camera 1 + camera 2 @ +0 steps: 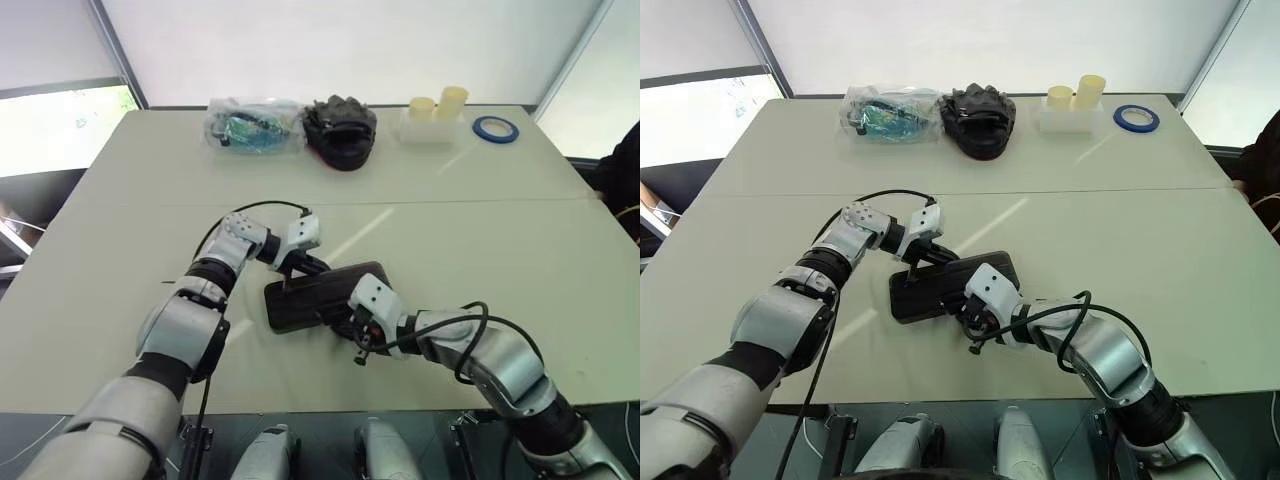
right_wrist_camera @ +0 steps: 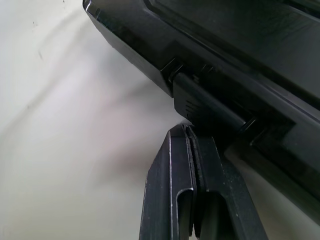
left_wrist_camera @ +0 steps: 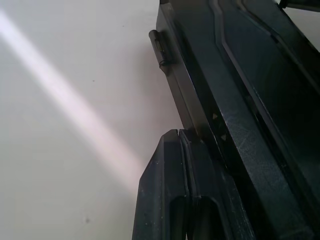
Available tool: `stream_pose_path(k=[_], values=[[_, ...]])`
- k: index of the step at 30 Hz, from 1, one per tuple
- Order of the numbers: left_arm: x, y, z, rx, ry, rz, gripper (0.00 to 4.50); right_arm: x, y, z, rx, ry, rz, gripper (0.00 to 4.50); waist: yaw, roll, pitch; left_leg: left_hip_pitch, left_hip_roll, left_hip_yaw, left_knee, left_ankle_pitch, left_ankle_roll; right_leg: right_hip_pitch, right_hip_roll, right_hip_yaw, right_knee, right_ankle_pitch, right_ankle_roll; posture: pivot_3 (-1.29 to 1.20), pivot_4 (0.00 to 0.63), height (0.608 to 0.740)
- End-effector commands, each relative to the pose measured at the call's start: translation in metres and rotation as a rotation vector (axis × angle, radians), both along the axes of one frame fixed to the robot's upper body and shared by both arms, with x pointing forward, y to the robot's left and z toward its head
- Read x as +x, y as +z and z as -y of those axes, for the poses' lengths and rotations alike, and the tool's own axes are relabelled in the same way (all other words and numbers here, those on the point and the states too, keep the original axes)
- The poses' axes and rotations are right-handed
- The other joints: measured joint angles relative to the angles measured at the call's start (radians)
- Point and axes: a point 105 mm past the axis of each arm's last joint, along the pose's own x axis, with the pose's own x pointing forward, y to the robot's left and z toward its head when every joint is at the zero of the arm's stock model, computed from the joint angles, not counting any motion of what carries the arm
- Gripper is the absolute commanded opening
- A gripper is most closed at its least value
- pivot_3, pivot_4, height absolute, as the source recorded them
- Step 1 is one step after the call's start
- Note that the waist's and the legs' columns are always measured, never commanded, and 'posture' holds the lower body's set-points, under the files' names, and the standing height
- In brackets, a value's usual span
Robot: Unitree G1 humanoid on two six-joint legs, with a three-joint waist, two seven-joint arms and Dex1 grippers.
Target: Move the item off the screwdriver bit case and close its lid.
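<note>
The screwdriver bit case (image 1: pixel 300 305) lies flat in the middle of the table, dark and rectangular. Its lid (image 1: pixel 985 272) lies down flat on it. Nothing rests on top, and I cannot tell which thing is the item. My left gripper (image 1: pixel 300 265) is shut, its fingertips (image 3: pixel 177 137) against the case's far long edge near a hinge pin (image 3: pixel 160 47). My right gripper (image 1: pixel 348 318) is shut at the near long edge. In the right wrist view its fingertips (image 2: pixel 186 131) touch the black latch tab (image 2: pixel 200 107).
Along the table's far edge stand a clear bag of blue-green parts (image 1: pixel 250 127), a black pouch (image 1: pixel 340 132), a white block with two pale yellow cylinders (image 1: pixel 435 118) and a blue tape roll (image 1: pixel 495 129). A seam (image 1: pixel 480 201) runs across the table.
</note>
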Motion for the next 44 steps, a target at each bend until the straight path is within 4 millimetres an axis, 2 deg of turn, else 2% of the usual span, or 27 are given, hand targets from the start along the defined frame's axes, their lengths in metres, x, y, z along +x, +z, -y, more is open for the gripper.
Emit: stream_pose_path(k=[1, 8, 14, 24, 26, 29, 32, 34, 38, 41, 44], values=[[-0.021, -0.013, 0.024, -0.016, -0.133, -0.026, 0.00, 0.021, 0.021, -0.001, 0.023, -0.082, 0.090, 0.03, 0.001, 0.000, 0.000, 0.000, 0.000, 0.000, 0.000, 0.000, 0.000, 0.000, 0.000, 0.000, 0.000, 0.000, 0.000, 0.00, 0.150, 0.740], [-0.043, -0.031, 0.027, 0.029, -0.260, -0.043, 0.00, 0.030, 0.015, 0.005, -0.038, -0.141, 0.066, 0.03, 0.002, -0.002, -0.005, 0.001, 0.001, 0.000, 0.000, 0.000, 0.000, 0.001, 0.001, 0.000, 0.000, 0.000, 0.000, 0.00, 0.150, 0.740], [-0.050, -0.049, 0.019, 0.088, -0.279, -0.029, 0.00, 0.037, 0.024, 0.009, -0.055, -0.154, 0.085, 0.03, 0.000, -0.003, -0.011, 0.003, 0.002, 0.000, -0.002, 0.000, 0.000, 0.001, 0.001, 0.000, 0.000, 0.000, 0.000, 0.00, 0.150, 0.740], [-0.063, -0.054, 0.018, 0.065, -0.313, -0.136, 0.00, 0.058, 0.036, 0.016, -0.081, -0.243, 0.170, 0.03, -0.009, -0.003, -0.013, 0.004, 0.002, 0.000, -0.002, 0.000, 0.000, 0.002, 0.002, 0.000, 0.000, 0.000, 0.000, 0.00, 0.150, 0.740], [-0.062, -0.055, 0.018, 0.064, -0.304, -0.127, 0.00, 0.058, 0.039, 0.015, -0.087, -0.240, 0.180, 0.03, -0.014, -0.004, -0.013, 0.004, 0.003, 0.000, -0.002, 0.000, 0.000, 0.003, 0.002, 0.000, 0.000, 0.000, 0.000, 0.00, 0.150, 0.740], [-0.046, -0.053, 0.021, 0.068, -0.209, -0.031, 0.00, 0.045, 0.038, 0.012, -0.103, -0.179, 0.161, 0.03, -0.017, -0.003, -0.014, 0.004, 0.003, -0.001, -0.002, 0.000, 0.000, 0.003, 0.002, 0.000, 0.000, 0.000, 0.000, 0.00, 0.150, 0.740], [-0.015, -0.040, 0.017, 0.070, -0.046, 0.133, 0.00, 0.025, 0.041, 0.015, -0.079, -0.140, 0.116, 0.03, 0.004, -0.003, -0.014, 0.004, 0.001, -0.002, -0.002, 0.000, 0.000, 0.003, 0.001, 0.000, 0.000, 0.000, 0.000, 0.00, 0.150, 0.740], [0.005, -0.020, 0.008, 0.017, 0.068, 0.159, 0.00, 0.004, 0.047, 0.020, -0.023, -0.108, 0.053, 0.03, 0.021, -0.003, -0.014, 0.003, -0.002, -0.004, -0.001, 0.000, 0.000, 0.003, -0.001, 0.000, 0.000, 0.000, 0.000, 0.00, 0.150, 0.740], [0.041, 0.043, -0.019, -0.237, 0.322, 0.167, 0.00, -0.035, 0.081, 0.033, 0.145, -0.040, 0.018, 0.03, 0.029, -0.005, -0.012, -0.001, -0.004, -0.006, 0.003, 0.000, 0.000, 0.003, -0.002, 0.000, 0.000, 0.000, 0.000, 0.00, 0.150, 0.740], [0.050, 0.078, -0.052, -0.403, 0.420, 0.103, 0.00, -0.049, 0.099, 0.051, 0.230, -0.041, 0.040, 0.03, 0.019, -0.006, -0.010, -0.003, -0.003, -0.007, 0.001, 0.000, 0.000, 0.000, 0.000, 0.000, 0.000, 0.000, 0.000, 0.00, 0.150, 0.740], [0.050, 0.092, -0.084, -0.482, 0.492, 0.078, 0.00, -0.045, 0.099, 0.081, 0.209, -0.161, 0.066, 0.03, 0.011, -0.006, -0.010, -0.002, -0.003, -0.008, -0.001, 0.000, 0.000, 0.000, -0.001, -0.001, 0.000, 0.000, 0.000, 0.00, 0.150, 0.740]])
